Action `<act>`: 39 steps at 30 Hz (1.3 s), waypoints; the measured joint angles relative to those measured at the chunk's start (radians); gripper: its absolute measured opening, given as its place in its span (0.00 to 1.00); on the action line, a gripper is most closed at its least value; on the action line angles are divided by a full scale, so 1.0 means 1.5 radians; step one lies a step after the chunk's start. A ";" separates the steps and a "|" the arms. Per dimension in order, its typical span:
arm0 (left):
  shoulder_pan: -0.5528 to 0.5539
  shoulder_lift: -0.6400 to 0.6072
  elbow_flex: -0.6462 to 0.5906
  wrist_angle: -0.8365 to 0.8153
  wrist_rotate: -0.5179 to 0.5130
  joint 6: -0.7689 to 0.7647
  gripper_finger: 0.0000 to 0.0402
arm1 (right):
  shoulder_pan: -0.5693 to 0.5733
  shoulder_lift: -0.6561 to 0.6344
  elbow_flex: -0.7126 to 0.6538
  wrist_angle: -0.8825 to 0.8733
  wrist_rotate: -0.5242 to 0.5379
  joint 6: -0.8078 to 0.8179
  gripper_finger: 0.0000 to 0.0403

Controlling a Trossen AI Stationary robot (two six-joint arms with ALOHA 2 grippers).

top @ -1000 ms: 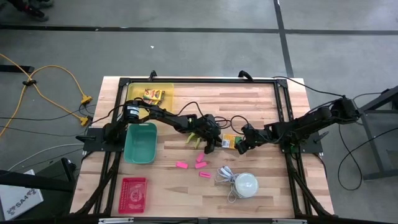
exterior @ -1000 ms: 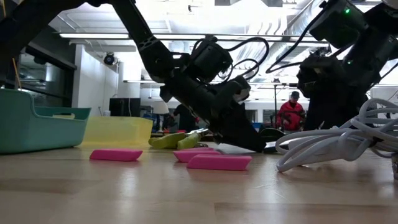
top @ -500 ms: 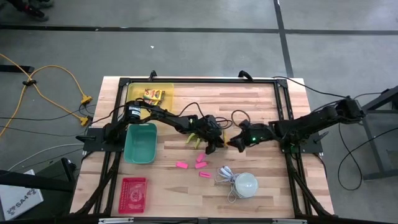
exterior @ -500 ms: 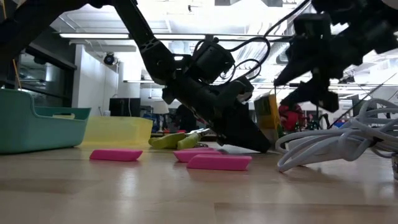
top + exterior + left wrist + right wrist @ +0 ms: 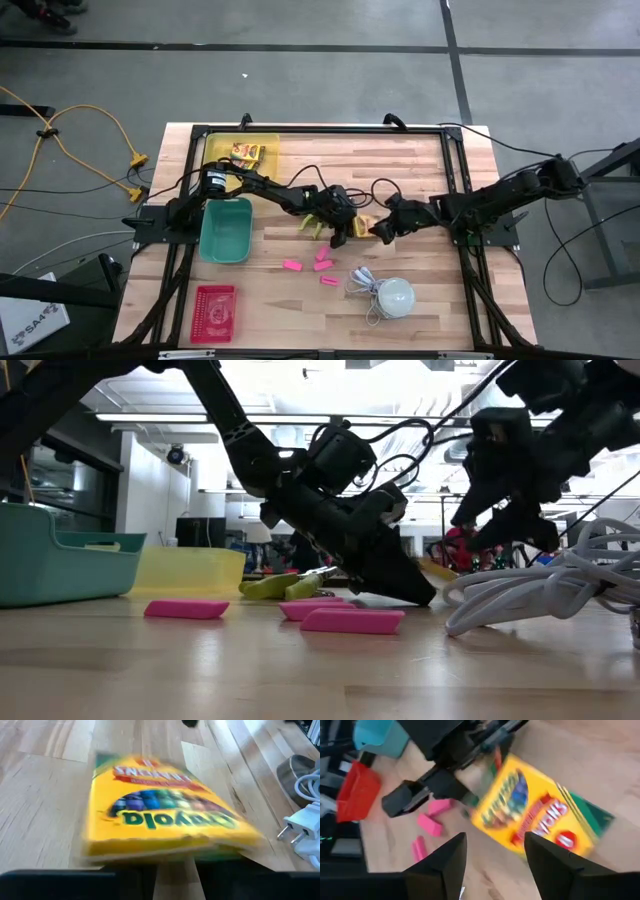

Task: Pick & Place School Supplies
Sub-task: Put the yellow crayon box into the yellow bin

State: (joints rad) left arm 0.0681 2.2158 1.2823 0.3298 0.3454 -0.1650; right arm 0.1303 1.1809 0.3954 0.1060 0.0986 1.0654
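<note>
A flat yellow-and-green crayon box [image 5: 363, 224] lies tilted between my two grippers, and it fills the left wrist view [image 5: 165, 820]. My left gripper [image 5: 340, 236] is low on the table just left of it, open, with the lime-green-handled scissors [image 5: 315, 222] under its arm. My right gripper [image 5: 383, 230] hovers just right of the box, open [image 5: 495, 840], with the box [image 5: 540, 812] beyond its fingertips. Another yellow box [image 5: 245, 153] lies in the yellow tray [image 5: 262, 140]. Several pink erasers [image 5: 323, 262] lie flat on the wood. My left gripper is right at the near edge of the crayon box [image 5: 150, 857], which lies over the dark fingers in the wrist view. I cannot tell whether the fingers touch it. In the low view the box [image 5: 440, 569] is tilted just beyond the gripper's tip.
A teal bin [image 5: 226, 230] and a red basket [image 5: 213, 312] are on the table's left side. A white dome [image 5: 395, 296] with its coiled cord [image 5: 362, 282] sits near the front, close under my right gripper. A person in red [image 5: 455, 545] is far off in the room.
My right gripper raised the crayon box off the table and held it on edge near my left gripper. It then let go and drew back a little toward the right. The box has dropped and now lies tilted by my left gripper, which kept its place.
</note>
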 joint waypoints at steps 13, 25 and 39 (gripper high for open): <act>0.000 0.000 0.000 0.000 0.000 0.001 0.29 | -0.022 0.003 -0.001 -0.145 0.075 -0.010 0.47; 0.000 0.000 0.000 0.001 -0.001 -0.015 0.29 | -0.041 0.003 -0.001 -0.156 0.075 -0.031 0.47; -0.001 -0.042 -0.001 -0.089 -0.065 0.125 0.29 | -0.041 0.003 -0.001 -0.115 0.073 -0.086 0.47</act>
State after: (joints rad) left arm 0.0666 2.1526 1.2802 0.1960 0.2483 0.0218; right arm 0.0692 1.1854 0.3937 -0.0670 0.2076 0.9357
